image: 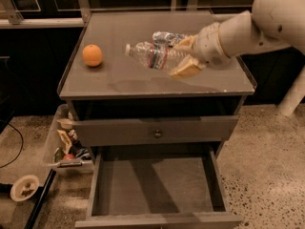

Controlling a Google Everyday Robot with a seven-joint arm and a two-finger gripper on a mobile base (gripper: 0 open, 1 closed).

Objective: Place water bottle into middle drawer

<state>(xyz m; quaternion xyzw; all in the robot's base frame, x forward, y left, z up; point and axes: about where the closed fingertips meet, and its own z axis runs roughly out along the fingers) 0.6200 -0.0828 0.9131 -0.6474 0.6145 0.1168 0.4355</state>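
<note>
My gripper (185, 57) is shut on the water bottle (151, 55), a clear ribbed bottle with a white, blue and red label. It holds the bottle sideways in the air above the cabinet top, cap end pointing left. The middle drawer (157, 185) stands pulled open below, at the front of the cabinet, its flat grey base bare. My arm reaches in from the upper right.
An orange (92, 55) sits on the cabinet top (124, 78) at the left. A silvery-blue foil packet (167, 36) lies behind the bottle. The upper drawer front with a round knob (157, 133) is shut. A bin of clutter (66, 144) stands on the floor at the left.
</note>
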